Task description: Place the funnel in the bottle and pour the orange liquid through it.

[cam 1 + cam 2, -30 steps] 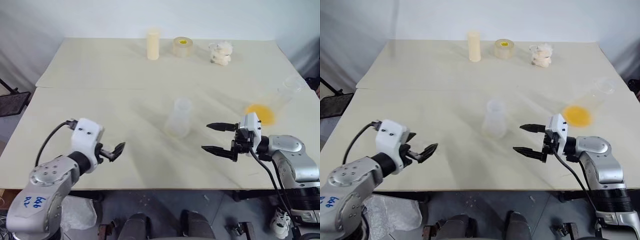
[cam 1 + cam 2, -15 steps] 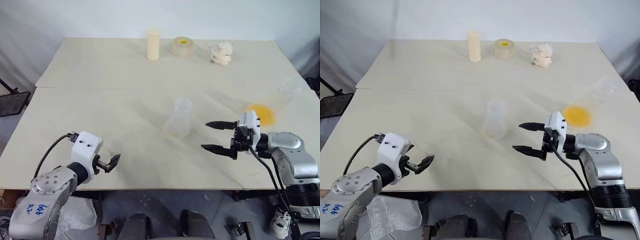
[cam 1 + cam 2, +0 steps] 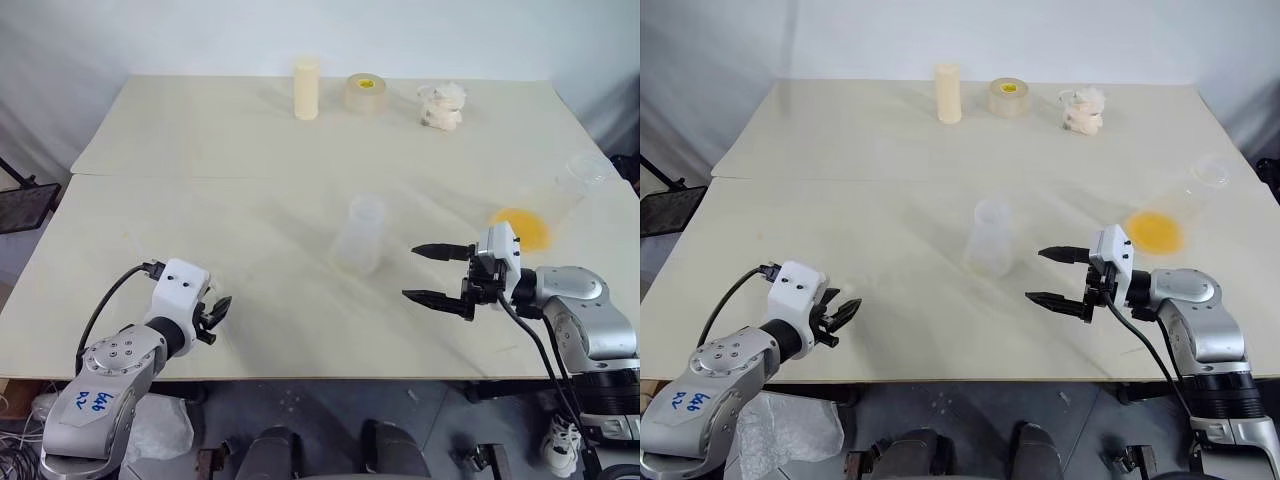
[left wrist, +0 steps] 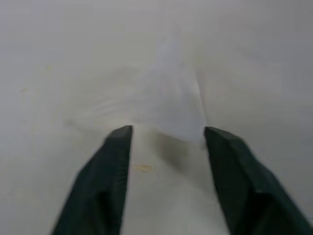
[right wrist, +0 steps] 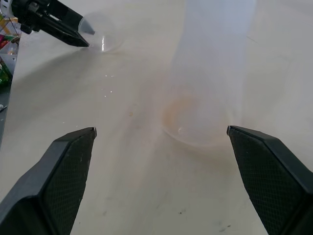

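Funnel [image 5: 100, 36] at left gripper [image 5: 80, 35] jaws

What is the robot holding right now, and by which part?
The left gripper is still closing on the funnel, one finger on each side of its cone, though firm contact is hard to confirm. The right gripper is open and holds nothing.

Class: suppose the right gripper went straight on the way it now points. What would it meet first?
Probably the small frosted whitish plastic bottle, which stands straight ahead of the open right gripper in its wrist view; depth is uncertain.
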### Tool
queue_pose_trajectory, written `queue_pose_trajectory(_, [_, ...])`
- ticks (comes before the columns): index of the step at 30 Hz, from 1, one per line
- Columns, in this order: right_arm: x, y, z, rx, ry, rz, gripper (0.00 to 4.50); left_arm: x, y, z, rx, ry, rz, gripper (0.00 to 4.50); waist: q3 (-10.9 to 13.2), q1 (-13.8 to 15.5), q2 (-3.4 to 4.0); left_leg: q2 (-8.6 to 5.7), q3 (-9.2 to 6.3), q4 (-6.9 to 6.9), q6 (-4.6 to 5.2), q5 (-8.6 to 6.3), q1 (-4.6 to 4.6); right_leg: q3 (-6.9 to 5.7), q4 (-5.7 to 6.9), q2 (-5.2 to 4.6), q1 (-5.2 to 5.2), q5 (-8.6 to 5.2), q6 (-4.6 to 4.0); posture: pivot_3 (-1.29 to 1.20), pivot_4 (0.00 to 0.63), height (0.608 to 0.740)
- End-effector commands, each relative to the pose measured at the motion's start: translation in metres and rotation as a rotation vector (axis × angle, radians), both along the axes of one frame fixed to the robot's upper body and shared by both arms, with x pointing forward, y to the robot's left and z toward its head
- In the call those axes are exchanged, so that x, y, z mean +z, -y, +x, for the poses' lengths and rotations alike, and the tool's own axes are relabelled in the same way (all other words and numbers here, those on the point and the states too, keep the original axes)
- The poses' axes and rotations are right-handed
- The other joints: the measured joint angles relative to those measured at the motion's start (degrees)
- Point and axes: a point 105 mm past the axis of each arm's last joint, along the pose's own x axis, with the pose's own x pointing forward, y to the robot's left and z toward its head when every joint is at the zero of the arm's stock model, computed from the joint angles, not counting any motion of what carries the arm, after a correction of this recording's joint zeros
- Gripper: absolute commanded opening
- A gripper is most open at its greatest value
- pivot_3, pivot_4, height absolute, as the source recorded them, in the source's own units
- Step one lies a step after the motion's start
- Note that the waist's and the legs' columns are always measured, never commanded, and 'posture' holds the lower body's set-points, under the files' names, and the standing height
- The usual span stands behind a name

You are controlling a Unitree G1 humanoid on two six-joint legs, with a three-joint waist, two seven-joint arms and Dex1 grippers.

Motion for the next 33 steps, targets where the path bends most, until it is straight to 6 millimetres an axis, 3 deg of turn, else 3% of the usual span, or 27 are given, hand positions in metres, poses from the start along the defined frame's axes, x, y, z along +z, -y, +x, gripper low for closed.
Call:
queue_pose_trajectory(1, [0.010, 0.003, -0.002, -0.002, 0.042, -0.007, 4.50, 0.013, -0.002, 0.003, 0.008, 0.067, 0.007, 0.92, 0.0, 0.0, 0.00, 0.00, 0.00, 0.00, 0.00, 0.00, 0.00, 0.00, 0.00, 0.00, 0.00, 0.00, 0.00, 0.00, 0.150, 0.740])
queue_pose_trajectory(4, [0.011, 0.002, -0.001, -0.002, 0.045, -0.007, 4.50, 0.014, -0.002, 0.004, 0.009, 0.071, -0.001, 0.04, 0.0, 0.0, 0.00, 0.00, 0.00, 0.00, 0.00, 0.00, 0.00, 0.00, 0.00, 0.00, 0.00, 0.00, 0.00, 0.00, 0.150, 0.740])
queue_pose_trajectory(15, [0.012, 0.003, 0.001, -0.007, 0.054, -0.007, 4.50, 0.019, -0.008, 0.004, 0.014, 0.092, -0.022, 0.04, 0.0, 0.0, 0.00, 0.00, 0.00, 0.00, 0.00, 0.00, 0.00, -0.01, 0.00, 0.00, 0.00, 0.00, 0.00, 0.00, 0.150, 0.740])
queue_pose_trajectory(20, [0.016, 0.001, 0.002, -0.008, 0.069, 0.007, 4.50, 0.039, -0.007, 0.003, -0.068, 0.143, -0.229, 0.04, 0.0, 0.0, 0.00, 0.03, -0.02, 0.02, 0.00, 0.00, -0.02, -0.04, 0.00, 0.00, 0.00, 0.00, 0.00, 0.00, 0.150, 0.740])
queue_pose_trajectory(33, [0.023, 0.001, 0.005, -0.048, 0.130, 0.048, 4.50, 0.098, 0.001, -0.001, -0.377, 0.098, -0.487, 0.04, 0.0, -0.2, 0.00, 0.00, -0.03, 0.00, 0.00, 0.00, 0.02, -0.05, 0.06, 0.01, -0.01, 0.00, 0.00, 0.00, 0.150, 0.740])
